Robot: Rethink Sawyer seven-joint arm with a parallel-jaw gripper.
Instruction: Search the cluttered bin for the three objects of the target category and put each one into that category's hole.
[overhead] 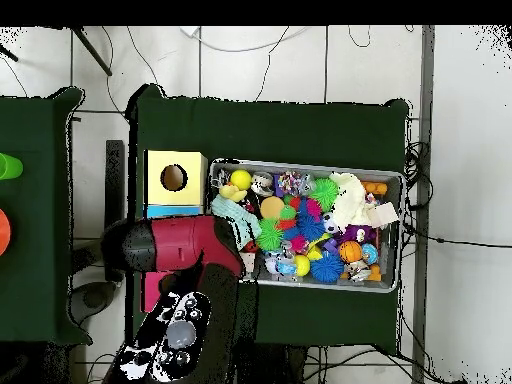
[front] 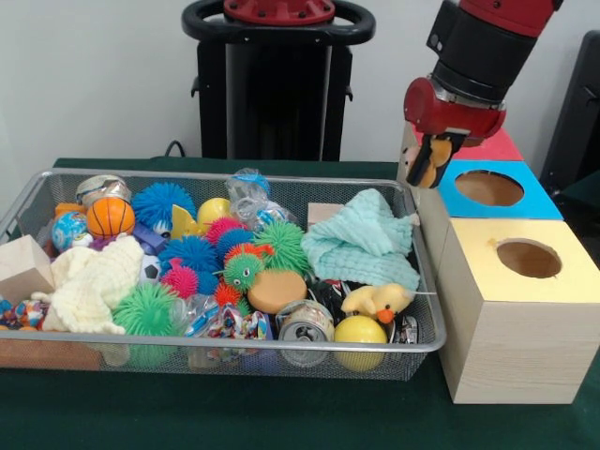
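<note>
The silver wire bin (front: 234, 345) holds many toys and also shows in the overhead view (overhead: 300, 165). My gripper (front: 434, 161) hangs past the bin's right end, in front of the red-faced box (front: 499, 148). It is shut on a small yellow and orange toy (front: 431, 167). The red box's hole is hidden behind the gripper and arm. In the overhead view my arm (overhead: 185, 250) covers the gripper and most of the red box. A yellow duck (front: 377, 301) and a yellow ball (front: 360, 330) lie in the bin's near right corner.
The blue-faced box (front: 487, 190) and the yellow-faced box (front: 525, 258) stand right of the bin, nearer the camera than the red one. The bin also holds a mint cloth (front: 361, 239), a cream cloth (front: 94, 281), spiky balls (front: 192, 253), a small basketball (front: 111, 217), cans (front: 305, 323) and a wooden block (front: 21, 267).
</note>
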